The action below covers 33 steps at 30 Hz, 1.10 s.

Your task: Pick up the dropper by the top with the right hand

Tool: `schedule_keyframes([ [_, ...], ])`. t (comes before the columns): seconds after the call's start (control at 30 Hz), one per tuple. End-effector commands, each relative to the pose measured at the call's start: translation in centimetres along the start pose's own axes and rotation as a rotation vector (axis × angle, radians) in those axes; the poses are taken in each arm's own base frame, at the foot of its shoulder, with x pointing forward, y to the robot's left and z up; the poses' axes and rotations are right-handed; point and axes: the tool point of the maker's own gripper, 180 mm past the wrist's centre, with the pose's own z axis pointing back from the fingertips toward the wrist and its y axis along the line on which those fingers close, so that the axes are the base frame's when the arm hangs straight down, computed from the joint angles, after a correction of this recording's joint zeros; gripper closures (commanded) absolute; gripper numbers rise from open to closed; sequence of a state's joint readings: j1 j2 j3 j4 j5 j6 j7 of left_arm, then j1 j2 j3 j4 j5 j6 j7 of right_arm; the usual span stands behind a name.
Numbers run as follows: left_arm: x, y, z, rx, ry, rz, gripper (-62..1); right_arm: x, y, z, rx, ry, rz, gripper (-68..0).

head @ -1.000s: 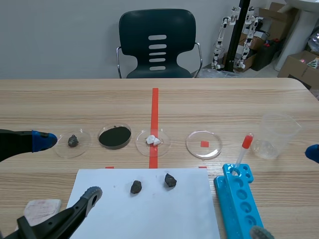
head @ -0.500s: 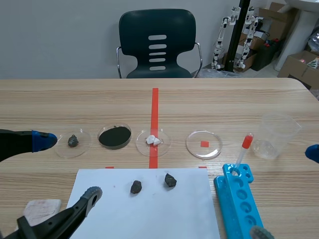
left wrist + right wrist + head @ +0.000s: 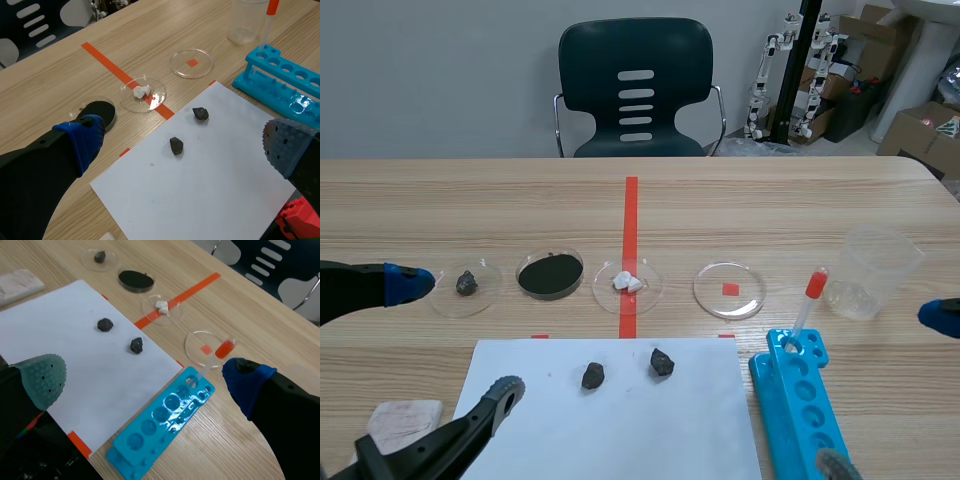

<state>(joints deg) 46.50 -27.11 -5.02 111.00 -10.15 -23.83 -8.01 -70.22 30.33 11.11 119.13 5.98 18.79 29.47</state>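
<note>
**Pale wooden bench, dropper propped in the rack, right fingers spread and empty**

Wood-grain bench carries everything, with a dark chair pushed in at its far side. The dropper stands in a far corner hole of the blue rack. It is tilted, its red bulb leaning up toward the clear cup. Propped this way, the bulb rises free above the rack, which seems to be the reason for parking it there: the top can be pinched without touching anything else.

The right fingers are wide apart and hold nothing. The blue-padded one shows at the scene's right edge, on the near side of the cup. The grey-padded one is low, by the rack's near end. They have not yet closed round the bulb.

Room is tightest on the cup side, where the cup stands near the bulb. The empty dish lies flat on the other side and should not obstruct. The space above the bulb looks open, so a descent from over the rack seems the safest line.

Farther off, the white sheet bears two dark stones, and three more dishes line up across the table. The left fingers, likewise spread and empty, sit well apart from all this.
</note>
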Motion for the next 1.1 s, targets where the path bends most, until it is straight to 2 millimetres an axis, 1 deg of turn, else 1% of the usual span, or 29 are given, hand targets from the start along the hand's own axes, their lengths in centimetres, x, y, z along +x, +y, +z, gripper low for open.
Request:
schedule_keyframes([
  [0.0,0.6,0.1,0.0,0.009,-0.027,0.012,-62.3,-0.2,-0.3,-0.1,-0.006,-0.014,-0.009,-67.9],
  [0.23,0.6,0.1,0.0,0.009,-0.027,0.012,-62.3,-2.8,-1.7,-0.3,-0.048,0.021,-0.007,-67.9],
  [0.43,0.6,0.1,0.0,0.009,-0.027,0.012,-62.3,-4.9,-3.2,0.0,-0.099,0.061,-0.006,-67.9],
  [0.63,0.6,0.1,0.0,0.009,-0.028,0.012,-62.3,-5.7,-4.8,-0.3,-0.141,0.054,-0.006,-67.9],
  [0.8,0.6,0.1,0.0,0.01,-0.029,0.014,-62.3,-6.1,-6.3,-1.1,-0.175,0.031,-0.019,-67.9],
  [0.97,0.6,0.1,0.0,0.01,-0.03,0.014,-62.3,-6.9,-6.9,-2.0,-0.186,0.02,-0.032,-67.9],
  [1.07,0.6,0.1,0.0,0.01,-0.03,0.014,-62.3,-7.1,-6.8,-2.7,-0.175,0.01,-0.042,-67.9],
])
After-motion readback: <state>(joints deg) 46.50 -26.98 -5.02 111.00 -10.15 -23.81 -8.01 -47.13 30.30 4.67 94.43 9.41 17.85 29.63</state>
